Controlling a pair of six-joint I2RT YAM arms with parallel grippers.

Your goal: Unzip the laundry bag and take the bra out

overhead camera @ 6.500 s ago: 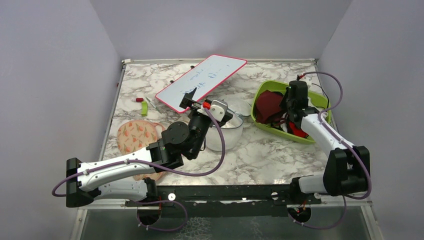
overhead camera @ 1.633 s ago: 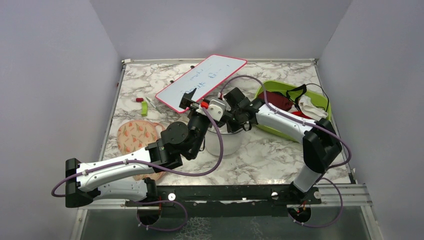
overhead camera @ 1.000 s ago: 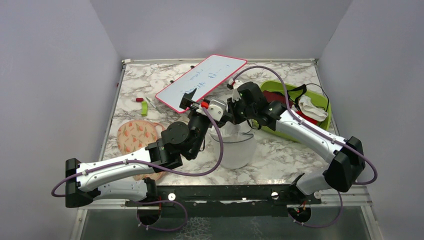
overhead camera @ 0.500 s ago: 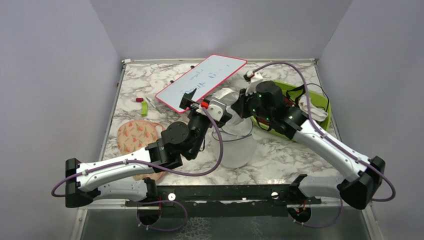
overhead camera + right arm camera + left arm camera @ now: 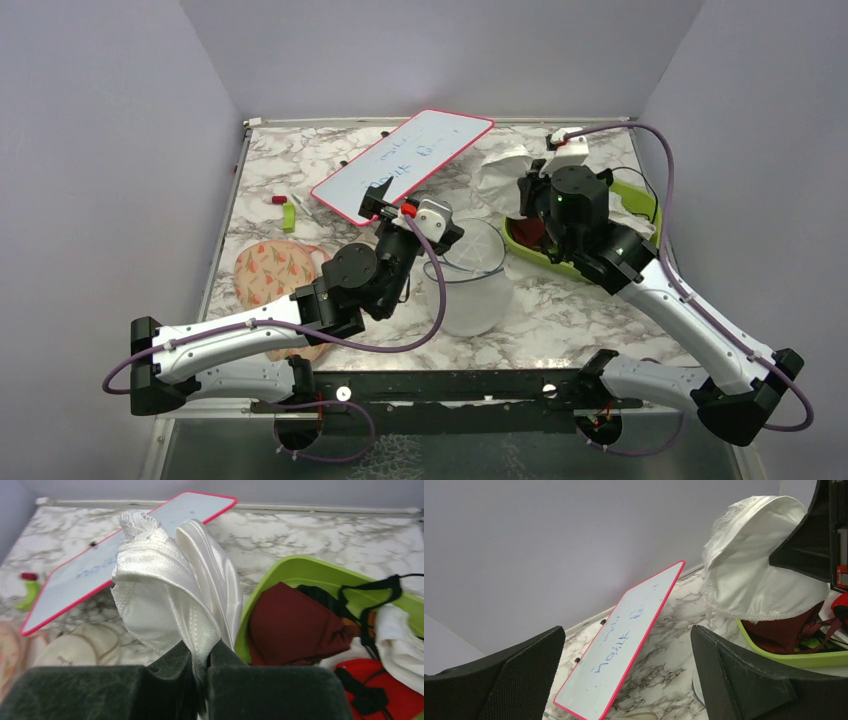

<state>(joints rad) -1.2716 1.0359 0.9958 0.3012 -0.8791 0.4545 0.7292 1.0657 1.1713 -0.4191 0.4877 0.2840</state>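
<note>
Laboratory robot cell; plain lilac walls boxing in a marble-print table; black mounting rail at its edge; handwritten whiteboard.

Top view: left arm covers the near-left side of the laundry bag; can't tell the zip's state. Right arm sits over the green bin, hiding most of its contents. Whiteboard writing is too small to read. Floral pouch is partly under the left forearm. Red bit and green bit are too small to identify.

Left wrist: left claw fingers are cut by the frame edges. White satin garment hides the top of the maroon bra; bin runs off the right edge.

Right wrist: right claw tips are buried in garment folds and blurred. Red garment is cut at the bottom edge; beige pouch is partly behind the claw body.
</note>
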